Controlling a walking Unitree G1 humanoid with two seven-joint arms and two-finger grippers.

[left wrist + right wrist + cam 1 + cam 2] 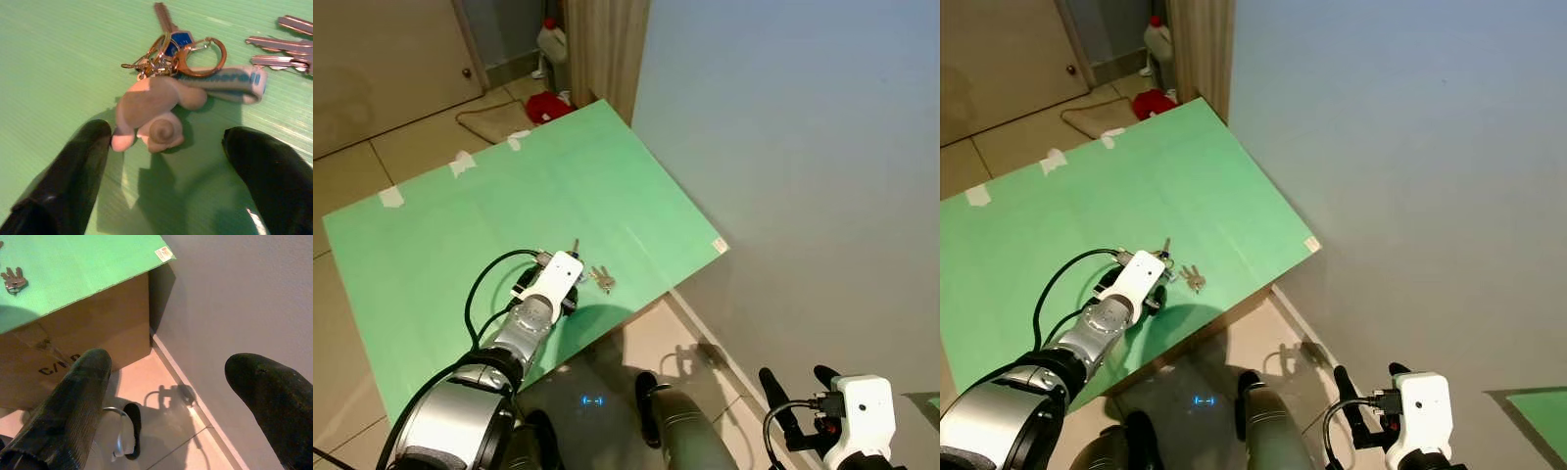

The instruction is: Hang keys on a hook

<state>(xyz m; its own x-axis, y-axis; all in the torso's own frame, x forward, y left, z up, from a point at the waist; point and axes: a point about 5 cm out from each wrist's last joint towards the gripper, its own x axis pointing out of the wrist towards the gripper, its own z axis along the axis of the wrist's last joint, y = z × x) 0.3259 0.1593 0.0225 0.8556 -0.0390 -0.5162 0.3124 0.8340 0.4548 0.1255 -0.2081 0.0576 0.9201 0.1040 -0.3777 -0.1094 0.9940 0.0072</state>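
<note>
Pre-grasp: keys not yet picked up.
Left gripper (161,161) spread wide around the key bunch (168,93), lying on the green tabletop (607,176). Right gripper (171,396) open, idle beside the tabletop. Grasp and hanging remain.

A green sheet (509,206) is laid over a brown cardboard box (83,338), with pieces of white tape (460,163) stuck along its far edge and a small label (164,254) at its near corner. A plain pale wall (803,147) is seen just beside the box, with a baseboard (195,401) along its foot. The floor (411,137) is tiled in beige. Beyond the sheet, a wooden door (382,59), a folded cloth (494,122), a red item (546,106) and a white bottle (551,44) are seen. Light falls from above, and shadows are cast on the floor.
</note>
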